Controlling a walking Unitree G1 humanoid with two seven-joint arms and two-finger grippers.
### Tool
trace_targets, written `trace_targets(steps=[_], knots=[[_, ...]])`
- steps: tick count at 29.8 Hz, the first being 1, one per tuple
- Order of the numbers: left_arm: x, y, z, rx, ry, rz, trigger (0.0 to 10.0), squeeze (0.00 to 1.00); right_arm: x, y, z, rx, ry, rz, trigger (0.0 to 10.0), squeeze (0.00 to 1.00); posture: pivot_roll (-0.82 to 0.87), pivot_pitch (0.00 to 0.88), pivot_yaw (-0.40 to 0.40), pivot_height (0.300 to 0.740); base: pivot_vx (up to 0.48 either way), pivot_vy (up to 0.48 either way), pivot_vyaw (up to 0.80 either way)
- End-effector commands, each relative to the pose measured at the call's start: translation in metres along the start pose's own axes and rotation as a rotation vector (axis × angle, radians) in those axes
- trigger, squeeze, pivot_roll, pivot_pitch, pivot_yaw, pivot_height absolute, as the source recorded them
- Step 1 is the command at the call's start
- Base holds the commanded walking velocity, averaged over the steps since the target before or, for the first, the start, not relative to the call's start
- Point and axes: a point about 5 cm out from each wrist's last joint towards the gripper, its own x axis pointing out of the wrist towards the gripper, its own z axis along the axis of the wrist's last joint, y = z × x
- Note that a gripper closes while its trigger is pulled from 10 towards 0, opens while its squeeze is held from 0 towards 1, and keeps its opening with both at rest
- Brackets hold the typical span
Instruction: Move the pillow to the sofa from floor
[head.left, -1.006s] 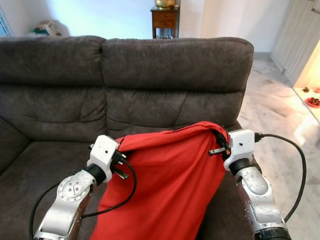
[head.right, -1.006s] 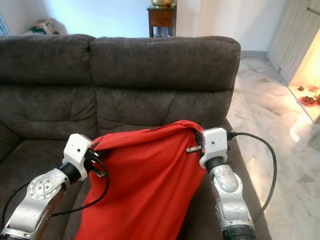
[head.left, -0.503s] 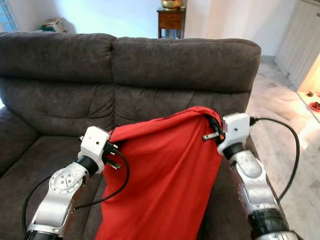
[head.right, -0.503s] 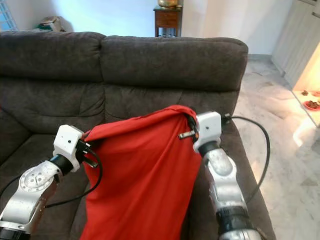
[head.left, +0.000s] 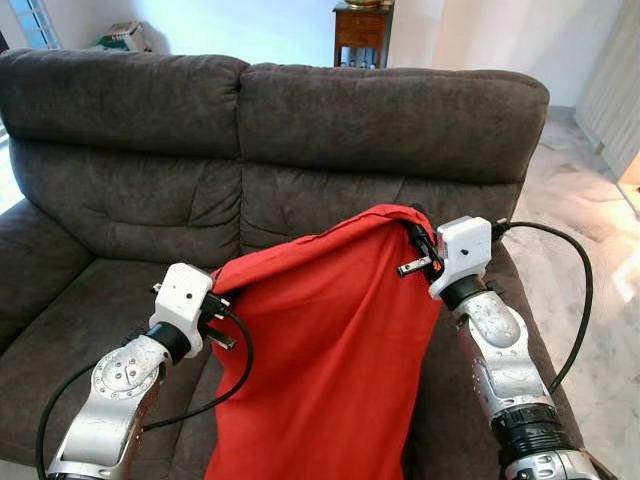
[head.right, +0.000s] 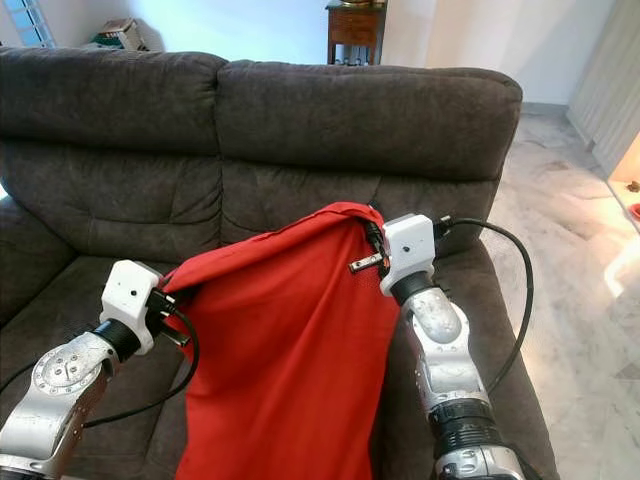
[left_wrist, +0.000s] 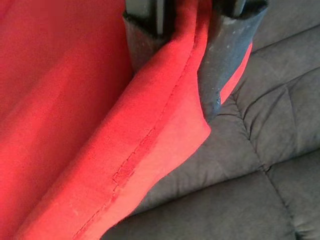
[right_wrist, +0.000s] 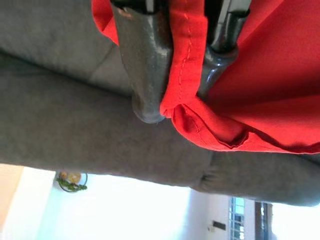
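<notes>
From the head cameras, the red pillow (head.left: 325, 350) hangs slack like a cloth sack in front of the dark grey sofa (head.left: 380, 120), held up off the seat by its top edge. The left claw (head.left: 215, 300) pinches the lower, left corner of that edge, and the right claw (head.left: 418, 240) pinches the higher, right corner, so the top seam slopes upward toward the robot's right. The fabric drapes down between both silver arms, over the seat cushions. Behind the backrest stands a small wooden side table (head.left: 362, 25), and pale marble floor (head.left: 585, 190) runs along the right.

In the left wrist view, the two black fingers (left_wrist: 227, 55) are clenched on the pillow's stitched hem, with quilted sofa upholstery beyond.

In the right wrist view, the fingers (right_wrist: 145, 65) are likewise clamped on a folded red seam, its bunched corner poking out past the tips, the sofa back behind it.
</notes>
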Motion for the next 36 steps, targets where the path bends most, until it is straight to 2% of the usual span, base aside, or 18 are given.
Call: trace_targets(steps=[1,5,6,9,14,19,25,26,27,28,29,30,31,32,33,34,35,36], knots=[[-0.002,0.002,-0.001,0.017,0.02,-0.006,10.0,0.0,0.0,-0.009,0.005,-0.011,-0.026,-0.041,10.0,0.0,0.03,0.076,0.023,0.74,0.0,0.0,0.0],[-0.002,0.002,-0.001,0.017,0.02,-0.006,10.0,0.0,0.0,-0.009,0.005,-0.011,-0.026,-0.041,10.0,0.0,0.03,0.076,0.023,0.74,0.0,0.0,0.0],[0.002,0.0,-0.005,0.053,0.055,-0.016,10.0,0.0,-0.004,-0.011,-0.006,-0.014,0.036,-0.066,10.0,0.0,0.03,0.075,0.026,0.74,0.0,0.0,0.0],[0.009,-0.004,-0.012,0.107,0.107,-0.039,10.0,0.0,-0.009,-0.012,-0.02,-0.008,0.11,-0.089,10.0,0.0,0.03,0.075,0.026,0.74,0.0,0.0,0.0],[0.012,-0.008,-0.027,0.097,0.19,-0.038,10.0,0.0,-0.02,-0.018,-0.042,0.024,0.248,-0.149,10.0,0.0,0.03,0.076,0.026,0.74,0.0,0.0,0.0],[0.012,-0.011,-0.034,0.078,0.212,-0.013,10.0,0.0,-0.03,-0.023,-0.054,0.08,0.28,-0.216,10.0,0.0,0.02,0.08,0.026,0.74,0.0,0.0,0.0],[0.012,-0.008,-0.039,0.082,0.234,-0.013,10.0,0.0,-0.041,-0.026,-0.068,0.129,0.353,-0.284,10.0,0.0,0.03,0.082,0.025,0.74,0.0,0.0,0.0],[0.012,-0.007,-0.042,0.091,0.25,-0.015,10.0,0.0,-0.047,-0.027,-0.075,0.125,0.391,-0.298,10.0,0.0,0.03,0.078,0.024,0.74,0.0,0.0,0.0],[0.011,-0.007,-0.042,0.088,0.253,-0.016,10.0,0.09,-0.053,-0.027,-0.08,0.124,0.415,-0.307,10.0,0.0,0.03,0.079,0.024,0.74,0.0,0.0,0.0],[0.011,-0.007,-0.043,0.084,0.254,-0.017,10.0,0.13,-0.06,-0.027,-0.086,0.132,0.439,-0.322,10.0,0.0,0.04,0.079,0.025,0.74,0.0,0.0,0.0],[0.01,-0.006,-0.043,0.085,0.256,-0.016,10.0,0.29,-0.065,-0.028,-0.089,0.145,0.45,-0.335,10.0,0.0,0.04,0.079,0.025,0.74,0.0,0.0,0.0],[0.01,-0.006,-0.044,0.086,0.258,-0.015,10.0,0.29,-0.067,-0.028,-0.091,0.153,0.455,-0.343,10.0,0.0,0.04,0.079,0.025,0.74,0.0,0.0,0.0],[0.009,-0.005,-0.044,0.087,0.259,-0.014,10.0,0.39,-0.071,-0.028,-0.093,0.161,0.464,-0.354,10.0,0.0,0.03,0.08,0.026,0.74,0.0,0.0,0.0],[0.008,-0.005,-0.045,0.089,0.261,-0.009,10.0,0.61,-0.075,-0.029,-0.096,0.174,0.469,-0.371,10.0,0.0,0.03,0.08,0.026,0.74,0.0,0.0,0.0],[0.008,-0.004,-0.046,0.092,0.263,-0.004,10.0,0.61,-0.078,-0.03,-0.098,0.188,0.473,-0.39,10.0,0.0,0.03,0.079,0.026,0.74,0.0,0.0,0.0],[0.007,-0.003,-0.047,0.093,0.265,-0.002,10.0,0.93,-0.08,-0.031,-0.099,0.195,0.478,-0.399,10.0,0.0,0.03,0.078,0.027,0.74,0.0,0.0,0.0],[0.007,-0.003,-0.047,0.094,0.266,-0.002,10.0,0.93,-0.082,-0.031,-0.1,0.199,0.481,-0.404,10.0,0.0,0.03,0.077,0.027,0.74,0.0,0.0,0.0],[0.007,-0.003,-0.047,0.097,0.267,0.001,10.0,1.0,-0.083,-0.031,-0.1,0.206,0.48,-0.409,10.0,0.0,0.03,0.077,0.028,0.74,0.0,0.0,0.0]])
